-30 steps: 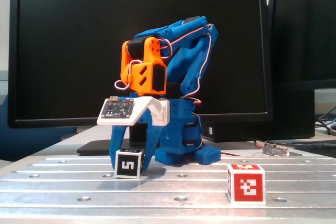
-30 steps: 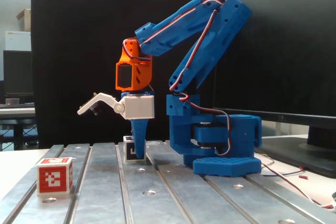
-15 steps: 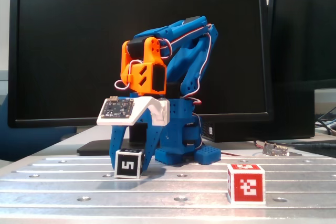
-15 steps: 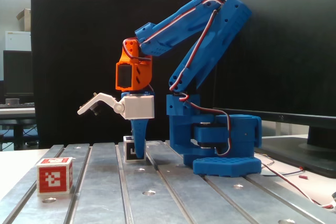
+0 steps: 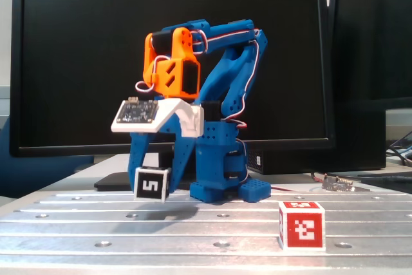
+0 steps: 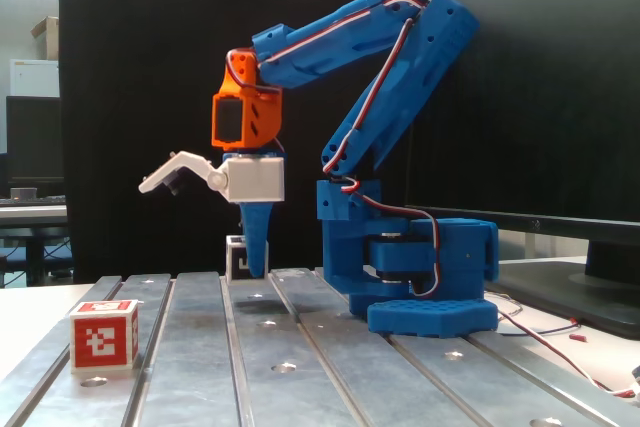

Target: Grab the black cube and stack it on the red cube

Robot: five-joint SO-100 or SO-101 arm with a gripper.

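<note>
Since a second earlier, the gripper [image 5: 153, 181] had lifted the black cube [image 5: 152, 185] off the surface [image 5: 360, 223], clenched on its opposite sides; it looked light, rigid

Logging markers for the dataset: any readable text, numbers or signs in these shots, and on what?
"5": white digit-like mark on the black cube, held in the gripper.
Red cube: white blocky pattern, no letters.
Board above the gripper: any print too small to read.
</note>
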